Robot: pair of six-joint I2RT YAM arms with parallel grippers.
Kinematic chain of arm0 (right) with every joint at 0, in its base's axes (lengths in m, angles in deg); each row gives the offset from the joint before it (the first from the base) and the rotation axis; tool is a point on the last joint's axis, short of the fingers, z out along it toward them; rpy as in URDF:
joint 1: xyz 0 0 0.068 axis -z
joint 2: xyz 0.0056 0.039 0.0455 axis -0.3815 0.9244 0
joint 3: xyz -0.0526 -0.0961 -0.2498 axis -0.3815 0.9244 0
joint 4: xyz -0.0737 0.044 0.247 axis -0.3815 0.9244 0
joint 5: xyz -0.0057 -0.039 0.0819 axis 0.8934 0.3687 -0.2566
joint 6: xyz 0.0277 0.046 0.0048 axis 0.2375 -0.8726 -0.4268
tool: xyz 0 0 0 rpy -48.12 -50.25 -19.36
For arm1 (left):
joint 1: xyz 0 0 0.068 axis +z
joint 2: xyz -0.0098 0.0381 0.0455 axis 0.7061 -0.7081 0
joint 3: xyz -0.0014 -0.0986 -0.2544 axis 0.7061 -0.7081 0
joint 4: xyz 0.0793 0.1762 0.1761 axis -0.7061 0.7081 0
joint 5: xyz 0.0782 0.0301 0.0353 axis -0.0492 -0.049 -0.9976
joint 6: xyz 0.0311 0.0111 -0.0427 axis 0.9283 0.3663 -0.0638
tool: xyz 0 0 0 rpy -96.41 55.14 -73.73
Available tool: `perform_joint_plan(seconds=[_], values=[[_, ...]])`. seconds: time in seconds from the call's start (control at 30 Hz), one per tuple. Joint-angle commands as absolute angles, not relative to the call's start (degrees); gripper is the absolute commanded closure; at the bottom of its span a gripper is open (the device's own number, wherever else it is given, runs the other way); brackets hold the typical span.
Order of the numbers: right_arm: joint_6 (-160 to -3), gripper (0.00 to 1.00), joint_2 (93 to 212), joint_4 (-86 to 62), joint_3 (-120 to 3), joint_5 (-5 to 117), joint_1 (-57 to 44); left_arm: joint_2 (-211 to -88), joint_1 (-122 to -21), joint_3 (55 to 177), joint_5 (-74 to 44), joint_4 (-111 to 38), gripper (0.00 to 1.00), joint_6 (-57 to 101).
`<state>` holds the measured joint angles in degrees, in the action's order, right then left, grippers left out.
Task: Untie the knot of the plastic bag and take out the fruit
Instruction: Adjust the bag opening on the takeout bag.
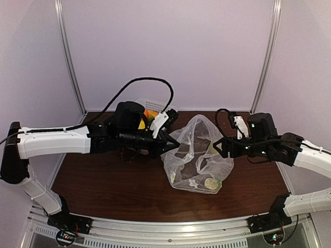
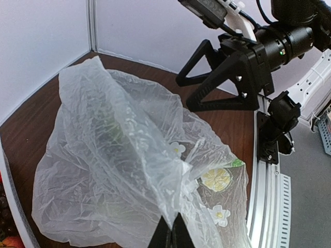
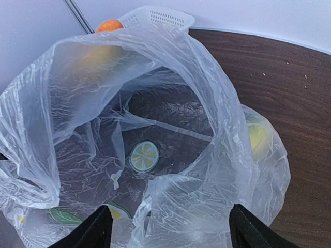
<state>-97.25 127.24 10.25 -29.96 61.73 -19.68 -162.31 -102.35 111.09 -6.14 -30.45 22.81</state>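
- The left gripper (image 2: 170, 233) has its two black fingers pressed together at six o'clock of its wrist view. They are clamped on a raised ridge of the thin, transparent, crinkly plastic bag (image 2: 103, 170), which is printed with white flowers and green lime slices.
- The right gripper (image 3: 168, 214) has its fingers wide apart, at seven and five o'clock of its own view. The bag's loose rim lies between them, and they pinch nothing.
- Seen from above, the bag sits on the dark brown wooden table (image 1: 103, 181) between the two grippers, the left one at its nine o'clock and the right at its three o'clock.
- No knot shows in any view and the mouth gapes wide, so I judge the untying done.
- A yellow-green round fruit (image 3: 257, 137) seems to sit in a bulge of film at three o'clock of the right wrist view. It is blurred by the plastic.
- An orange round fruit (image 3: 108, 25) lies outside the bag at twelve o'clock, in or against the white lattice plastic basket (image 3: 160, 15).
- The step in hand looks like opening the bag wider. The next move calls for the left gripper to hold the rim up while the right one moves to the loose film at the mouth's front right edge and closes on it, to open the bag further.
- No brand, label or readable writing is visible, only the printed flowers and lime slices.
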Motion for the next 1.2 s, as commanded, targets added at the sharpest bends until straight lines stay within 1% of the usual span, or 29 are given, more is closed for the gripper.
perform_joint_plan(seconds=[0.0,0.17,0.23,0.43,0.63,0.73,0.77,0.8,0.9,0.93,1.0,1.03,1.17], values=[[-101.5,0.19,125.7,14.9,-27.9,67.0,-21.4,-160.8,-102.1,110.1,-8.2,-33.0,1.00,22.6],[-108.6,0.17,124.9,17.5,-25.8,73.7,-24.8,-160.8,-102.1,109.9,-8.5,-33.2,1.00,22.5],[-110.9,0.12,125.4,17.9,-25.6,76.0,-26.5,-160.9,-102.1,109.9,-8.6,-33.1,1.00,22.5],[-114.9,0.05,129.3,18.4,-28.1,81.8,-32.1,-161.1,-102.1,110.0,-9.2,-32.8,1.00,22.5],[-117.1,0.04,135.7,21.2,-31.2,86.5,-36.5,-161.3,-102.1,110.0,-9.6,-32.6,1.00,22.6],[-117.9,0.05,137.0,21.3,-31.4,88.2,-37.2,-161.2,-102.1,110.1,-10.4,-32.3,1.00,22.6],[-118.0,0.08,137.1,20.9,-31.3,88.4,-37.2,-161.1,-102.1,110.1,-10.6,-32.3,1.00,22.6],[-117.8,0.18,136.9,20.6,-30.8,88.7,-37.2,-161.1,-102.1,110.1,-10.7,-32.3,1.00,22.6],[-117.4,0.44,136.1,20.1,-29.5,89.1,-36.5,-160.8,-102.1,110.0,-11.2,-32.2,1.00,22.6],[-117.1,0.49,135.8,19.5,-29.0,88.5,-36.0,-160.7,-102.1,110.0,-11.5,-32.2,1.00,22.6],[-116.5,0.52,135.3,17.3,-27.9,86.5,-34.8,-160.7,-102.1,110.0,-11.8,-32.1,1.00,22.6],[-116.2,0.58,135.3,16.7,-27.5,85.7,-34.2,-160.7,-102.1,110.0,-11.9,-32.0,1.00,22.7],[-115.1,0.93,134.8,16.4,-26.0,85.0,-31.1,-160.5,-102.0,110.1,-13.1,-31.6,1.00,23.1]])
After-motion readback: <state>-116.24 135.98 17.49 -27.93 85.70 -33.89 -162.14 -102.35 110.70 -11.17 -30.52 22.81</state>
